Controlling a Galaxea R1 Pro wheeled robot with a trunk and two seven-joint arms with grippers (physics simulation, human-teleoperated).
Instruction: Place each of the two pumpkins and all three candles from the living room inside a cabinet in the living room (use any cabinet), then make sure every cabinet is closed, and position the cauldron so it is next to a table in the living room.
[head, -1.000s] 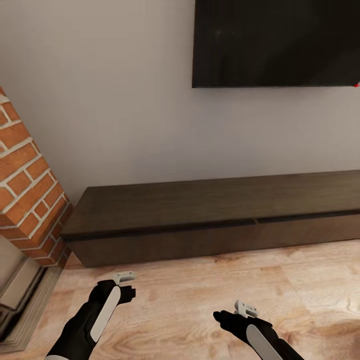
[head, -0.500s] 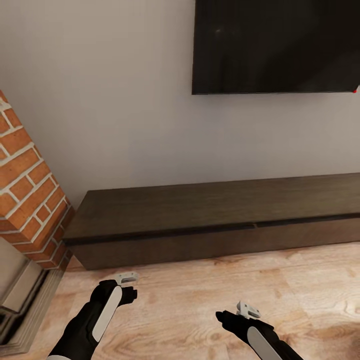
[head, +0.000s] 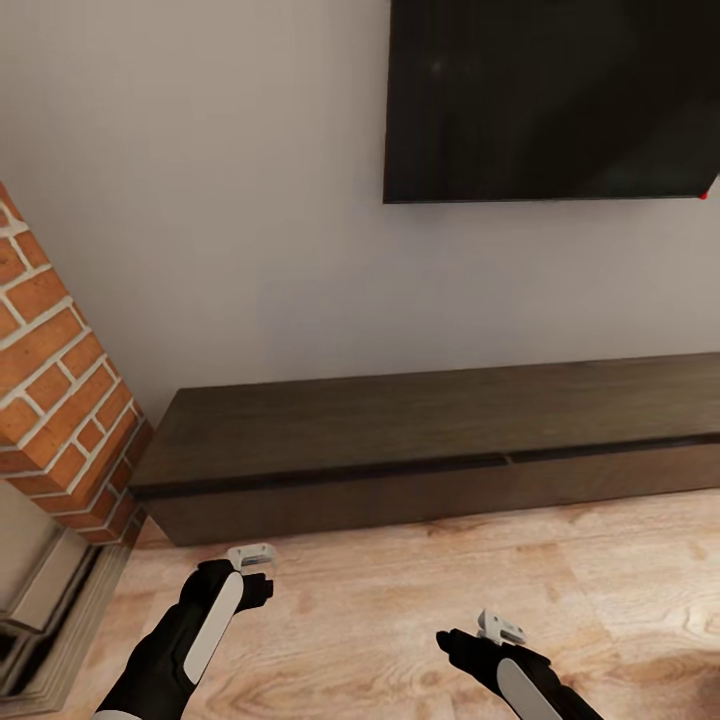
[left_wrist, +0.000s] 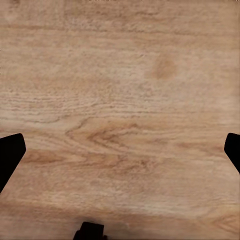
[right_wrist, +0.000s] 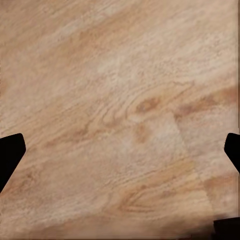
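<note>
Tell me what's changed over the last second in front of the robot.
The whole head view has slid: the TV, cabinet and brick fireplace all sit slightly lower in the picture, so the camera moved, not the furniture. Nothing was grasped or released. The left gripper and right gripper stay open and empty over the wooden floor, and the cabinet's drawers stay shut.

Left arm (head: 185, 640): black and white, reaching forward, low.
Left gripper (left_wrist: 120, 150): pointing down, fingers spread wide, holding nothing.
Right arm (head: 515, 675): black and white, angled inward, low.
Right gripper (right_wrist: 120, 150): pointing down, fingers spread wide, holding nothing.
</note>
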